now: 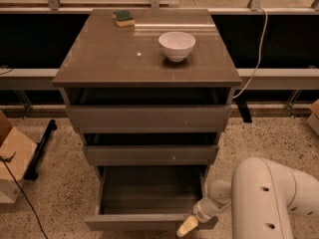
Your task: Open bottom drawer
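Note:
The bottom drawer [149, 222] is the lowest of three grey-brown drawers in the cabinet. It stands pulled well out, and its plain tray [149, 190] shows empty inside. My gripper [188, 226] is at the right end of the drawer's front panel, at the bottom of the view, with its pale tip against the panel's edge. The white arm [269, 198] rises at the lower right.
A white bowl [177, 45] and a green sponge [123, 17] sit on the cabinet top [114, 59]. The two upper drawers [149, 117] stand slightly out. A cardboard box [12, 158] and a black cable lie on the floor at left. A white cord hangs at right.

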{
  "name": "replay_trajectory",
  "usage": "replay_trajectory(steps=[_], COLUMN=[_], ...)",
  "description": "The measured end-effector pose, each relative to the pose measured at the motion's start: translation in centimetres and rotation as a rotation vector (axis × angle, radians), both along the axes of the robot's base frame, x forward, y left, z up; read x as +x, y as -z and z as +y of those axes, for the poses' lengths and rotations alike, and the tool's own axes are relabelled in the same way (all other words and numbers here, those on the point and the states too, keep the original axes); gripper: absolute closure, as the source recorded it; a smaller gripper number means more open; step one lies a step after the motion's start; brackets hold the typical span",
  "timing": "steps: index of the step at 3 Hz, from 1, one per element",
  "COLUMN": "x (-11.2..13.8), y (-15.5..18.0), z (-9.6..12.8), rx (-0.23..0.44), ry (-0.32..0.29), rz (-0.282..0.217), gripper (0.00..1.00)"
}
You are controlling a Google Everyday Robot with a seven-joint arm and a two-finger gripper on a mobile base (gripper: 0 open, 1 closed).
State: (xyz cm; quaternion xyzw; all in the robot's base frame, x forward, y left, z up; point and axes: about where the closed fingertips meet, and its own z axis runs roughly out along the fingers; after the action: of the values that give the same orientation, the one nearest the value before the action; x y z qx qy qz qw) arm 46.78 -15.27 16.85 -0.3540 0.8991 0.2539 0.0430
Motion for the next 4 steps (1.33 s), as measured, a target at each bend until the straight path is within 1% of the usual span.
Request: replay_trajectory(steps=[1, 2, 3, 4], x=[0.0, -0.1, -0.7, -4.0], y=[0.0, -0.4, -2.8, -3.9], z=[0.0, 0.7, 3.9, 6.2], rx=[0.0, -0.043, -0.072, -0.062], ry=[0.0, -0.035, -0.164, -0.282], rz=[0.0, 0.0, -0.062, -0.06], gripper=[0.0, 0.0, 0.19, 0.42])
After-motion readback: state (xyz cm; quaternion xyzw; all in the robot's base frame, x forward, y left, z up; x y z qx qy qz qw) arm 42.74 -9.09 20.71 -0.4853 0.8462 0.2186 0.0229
